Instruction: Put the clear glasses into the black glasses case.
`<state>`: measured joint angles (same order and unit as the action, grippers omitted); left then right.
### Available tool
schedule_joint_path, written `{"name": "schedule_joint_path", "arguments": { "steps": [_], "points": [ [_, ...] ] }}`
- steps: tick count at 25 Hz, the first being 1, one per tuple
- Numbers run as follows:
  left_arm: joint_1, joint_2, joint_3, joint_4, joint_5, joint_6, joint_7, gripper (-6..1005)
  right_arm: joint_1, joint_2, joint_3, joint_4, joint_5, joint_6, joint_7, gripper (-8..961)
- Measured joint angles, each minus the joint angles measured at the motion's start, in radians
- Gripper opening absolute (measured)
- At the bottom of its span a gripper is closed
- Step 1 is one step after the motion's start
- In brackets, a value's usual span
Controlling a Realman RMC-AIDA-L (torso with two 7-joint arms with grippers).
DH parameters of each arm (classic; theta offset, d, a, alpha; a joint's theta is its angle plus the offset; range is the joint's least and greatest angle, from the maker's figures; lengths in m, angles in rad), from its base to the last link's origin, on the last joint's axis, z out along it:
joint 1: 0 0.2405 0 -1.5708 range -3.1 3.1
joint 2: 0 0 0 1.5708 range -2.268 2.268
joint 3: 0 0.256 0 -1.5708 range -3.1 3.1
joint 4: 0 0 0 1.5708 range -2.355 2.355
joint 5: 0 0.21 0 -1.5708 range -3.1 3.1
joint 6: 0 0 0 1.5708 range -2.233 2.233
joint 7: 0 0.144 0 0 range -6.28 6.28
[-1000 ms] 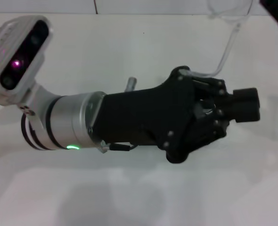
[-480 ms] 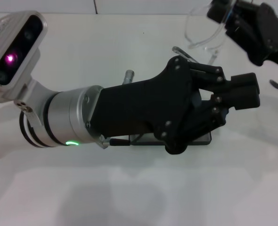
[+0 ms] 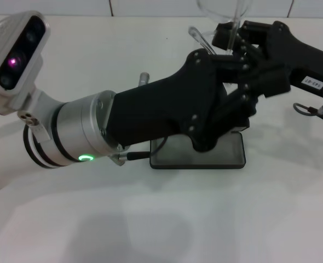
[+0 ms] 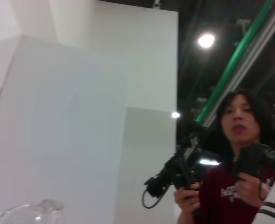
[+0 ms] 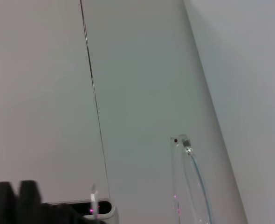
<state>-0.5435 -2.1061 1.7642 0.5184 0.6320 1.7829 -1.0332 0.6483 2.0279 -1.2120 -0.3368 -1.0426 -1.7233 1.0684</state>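
Note:
The clear glasses [image 3: 220, 7] hang at the top of the head view, with one thin arm [image 3: 196, 34] reaching down to the left. My right gripper [image 3: 228, 36] comes in from the right and is shut on their lower rim. My left gripper [image 3: 249, 87] stretches across from the left and meets the right one just below the glasses. The black glasses case [image 3: 227, 156] lies open on the table under both grippers, grey lining up, partly hidden by the left hand. The glasses [image 4: 28, 212] also show in the left wrist view, and the glasses arm [image 5: 189, 154] shows in the right wrist view.
The white table [image 3: 161, 219] spreads around the case. A metal ring with cable [image 3: 306, 109] hangs off the right arm. A person [image 4: 235, 154] holding black equipment stands in the background of the left wrist view.
The right gripper has come in from the top right with the glasses and moved left. The left gripper has shifted up and back, uncovering the open case below.

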Motion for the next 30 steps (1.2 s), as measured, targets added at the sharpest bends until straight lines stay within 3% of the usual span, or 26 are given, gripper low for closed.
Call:
{"name": "schedule_joint_path", "arguments": {
  "steps": [30],
  "points": [
    [0.007,0.000,0.009,-0.045,-0.076,-0.064,-0.012,80,0.007,-0.002,-0.094,-0.004,0.001,0.048,-0.012,146]
  ]
}}
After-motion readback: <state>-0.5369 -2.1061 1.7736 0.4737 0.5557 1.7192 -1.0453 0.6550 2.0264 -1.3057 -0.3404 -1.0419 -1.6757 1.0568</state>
